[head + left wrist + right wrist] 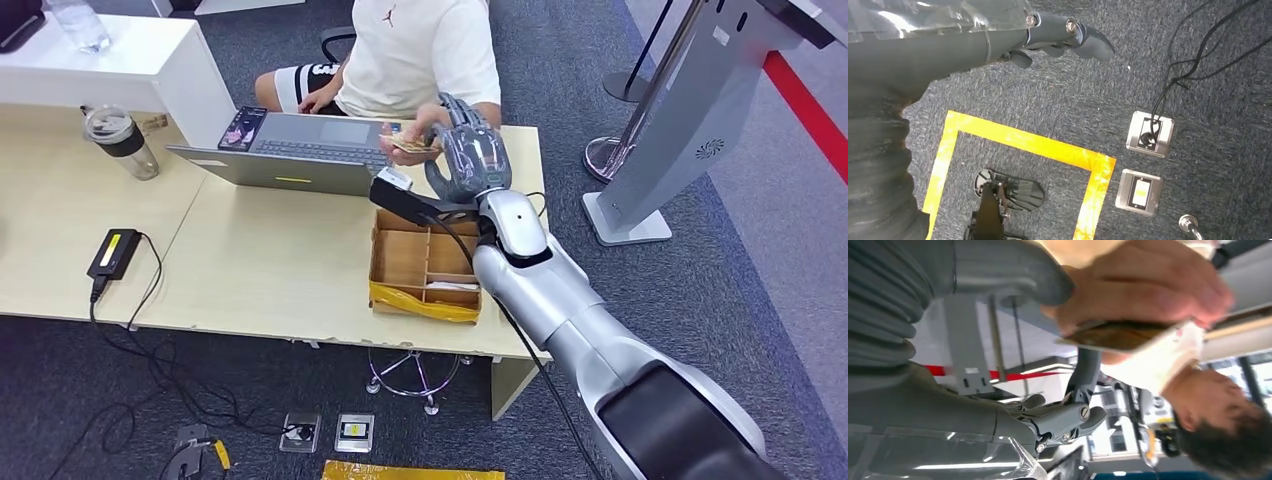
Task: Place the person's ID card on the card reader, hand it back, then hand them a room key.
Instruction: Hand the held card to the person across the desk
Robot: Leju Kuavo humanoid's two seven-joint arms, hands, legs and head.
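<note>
A seated person at the far side of the table (260, 270) holds a brownish card (412, 146) in one hand (425, 128). My right hand (470, 152) is raised right beside it. In the right wrist view the person's fingers (1143, 290) grip the card (1118, 336), and its near end lies between my thumb (1033, 275) and a raised finger (1087, 365). Whether my hand still pinches the card is unclear. My left hand (1063, 35) hangs over the carpet with its fingers loosely extended and nothing in it.
A cardboard box (400, 262) with compartments and yellow tape sits under my right forearm. An open laptop (300, 150) with a dark flat device (243, 128) beside it, a tumbler (122, 140) and a power adapter (113, 252) lie to the left. A grey kiosk stand (680, 130) is on the right.
</note>
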